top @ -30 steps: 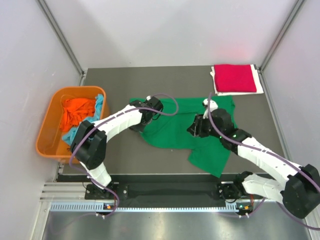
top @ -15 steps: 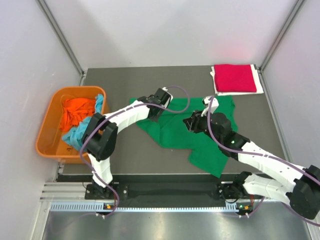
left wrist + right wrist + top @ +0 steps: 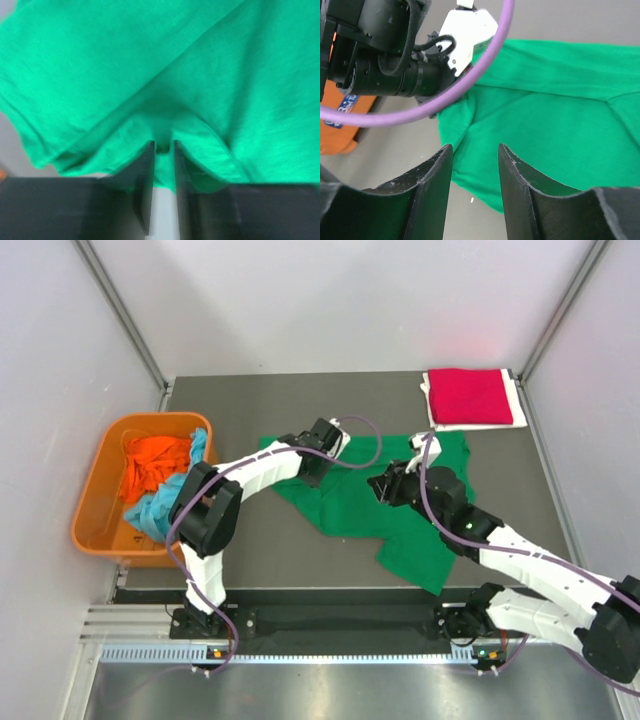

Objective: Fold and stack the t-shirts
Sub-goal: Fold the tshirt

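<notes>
A bright green t-shirt lies spread on the dark table, its left part folded over toward the middle. My left gripper sits low on that folded edge. In the left wrist view its fingers stand a narrow gap apart, with a ridge of the green cloth between them. My right gripper hovers open over the shirt's middle; the right wrist view shows green cloth and bare table under its tips, and nothing held. A crimson t-shirt lies folded at the back right.
An orange plastic tub at the table's left edge holds a crumpled orange t-shirt and a light blue one. A white sheet lies under the crimson shirt. The left wrist and its purple cable are close ahead of my right fingers.
The left gripper dragged the shirt's left edge rightward, narrowing the cloth, and its jaws have now parted slightly. The right gripper rose a little.
</notes>
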You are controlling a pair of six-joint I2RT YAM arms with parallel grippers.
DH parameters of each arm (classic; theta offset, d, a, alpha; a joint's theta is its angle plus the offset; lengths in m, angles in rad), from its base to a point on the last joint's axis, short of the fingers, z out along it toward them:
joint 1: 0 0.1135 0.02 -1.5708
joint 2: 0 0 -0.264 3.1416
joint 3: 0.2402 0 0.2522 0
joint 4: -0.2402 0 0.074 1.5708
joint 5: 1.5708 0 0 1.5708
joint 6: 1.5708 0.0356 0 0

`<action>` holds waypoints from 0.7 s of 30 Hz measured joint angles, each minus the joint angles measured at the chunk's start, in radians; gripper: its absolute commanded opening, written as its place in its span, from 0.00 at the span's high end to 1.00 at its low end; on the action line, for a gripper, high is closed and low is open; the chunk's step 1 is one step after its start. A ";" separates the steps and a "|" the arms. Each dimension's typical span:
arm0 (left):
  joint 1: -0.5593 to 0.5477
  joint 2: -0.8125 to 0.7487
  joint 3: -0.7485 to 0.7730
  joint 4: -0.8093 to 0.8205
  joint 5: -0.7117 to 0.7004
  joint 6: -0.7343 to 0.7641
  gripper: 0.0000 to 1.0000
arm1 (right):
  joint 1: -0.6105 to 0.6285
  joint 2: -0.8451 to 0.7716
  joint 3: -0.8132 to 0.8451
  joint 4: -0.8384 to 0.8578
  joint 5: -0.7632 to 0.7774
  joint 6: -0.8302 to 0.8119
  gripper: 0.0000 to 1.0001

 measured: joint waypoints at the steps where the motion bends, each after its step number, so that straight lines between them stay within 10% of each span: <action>1: 0.003 0.000 0.000 0.000 0.011 -0.004 0.67 | 0.000 0.004 0.000 0.003 -0.005 0.004 0.58; 11: 0.254 -0.072 0.095 -0.113 0.154 -0.205 0.58 | 0.031 0.188 0.037 0.034 -0.032 0.002 0.58; 21: 0.424 0.061 0.324 -0.225 0.150 -0.340 0.61 | 0.159 0.646 0.408 -0.016 0.066 -0.177 0.64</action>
